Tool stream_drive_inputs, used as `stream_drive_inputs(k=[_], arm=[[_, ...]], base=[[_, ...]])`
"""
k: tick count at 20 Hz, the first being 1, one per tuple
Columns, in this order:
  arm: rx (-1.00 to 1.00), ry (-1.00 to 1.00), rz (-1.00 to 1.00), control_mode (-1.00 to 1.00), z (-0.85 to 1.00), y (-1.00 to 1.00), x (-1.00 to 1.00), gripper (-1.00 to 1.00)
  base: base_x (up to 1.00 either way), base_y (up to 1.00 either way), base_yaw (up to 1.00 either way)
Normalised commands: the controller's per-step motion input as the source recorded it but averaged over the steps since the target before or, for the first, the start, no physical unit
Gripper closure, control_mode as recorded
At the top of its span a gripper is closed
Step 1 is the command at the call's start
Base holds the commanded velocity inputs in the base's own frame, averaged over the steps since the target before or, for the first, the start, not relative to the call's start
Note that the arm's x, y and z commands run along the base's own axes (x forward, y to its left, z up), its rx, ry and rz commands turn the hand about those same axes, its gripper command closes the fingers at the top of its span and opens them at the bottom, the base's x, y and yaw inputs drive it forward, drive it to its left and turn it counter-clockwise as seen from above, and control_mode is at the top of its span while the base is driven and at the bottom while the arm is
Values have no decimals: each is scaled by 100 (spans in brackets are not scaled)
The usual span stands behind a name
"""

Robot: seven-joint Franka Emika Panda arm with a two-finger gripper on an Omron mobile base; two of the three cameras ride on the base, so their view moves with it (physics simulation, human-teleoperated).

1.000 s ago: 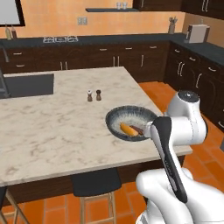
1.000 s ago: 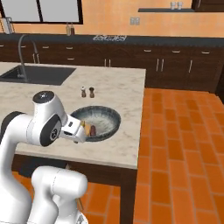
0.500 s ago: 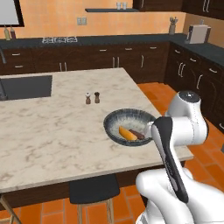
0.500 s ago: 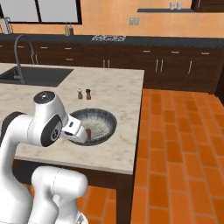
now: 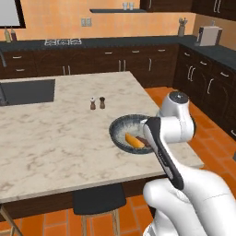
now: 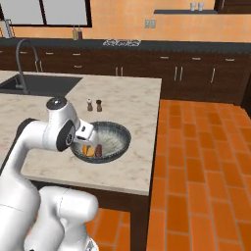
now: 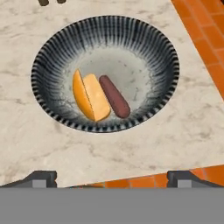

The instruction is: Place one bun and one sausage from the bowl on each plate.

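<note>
The dark speckled bowl (image 7: 166, 48) sits on the marble island near its front right corner, also seen in the left base view (image 5: 120, 125) and the right base view (image 6: 120, 135). Inside it lie a golden bun (image 7: 89, 96) and, touching its right side, a dark brown sausage (image 7: 114, 97). My gripper (image 7: 113, 179) hovers above the bowl's near side, open, with nothing between its fingers. My own arm covers part of the bowl in both base views. The plates are out of view.
Two small shakers (image 5: 97, 103) stand behind the bowl. A sink (image 5: 27, 91) is set into the island's far left. A black stool (image 5: 99, 200) stands under the front edge. Orange tile floor (image 6: 201, 166) lies right of the island.
The whole picture has slid slightly in both base views, so the camera moved. Bun and sausage lie as before and the gripper has stayed open.
</note>
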Motion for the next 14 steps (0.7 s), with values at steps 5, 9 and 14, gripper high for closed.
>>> stream_drive_inputs(k=[5, 9, 14], arm=[[0, 6, 0, -100, -14, 33, 100, -100], [1, 15, 0, -100, -35, 19, 66, -100], [1, 19, 1, -100, -45, 7, 30, -100]], base=[[0, 0, 0], [0, 0, 0], [0, 0, 0]])
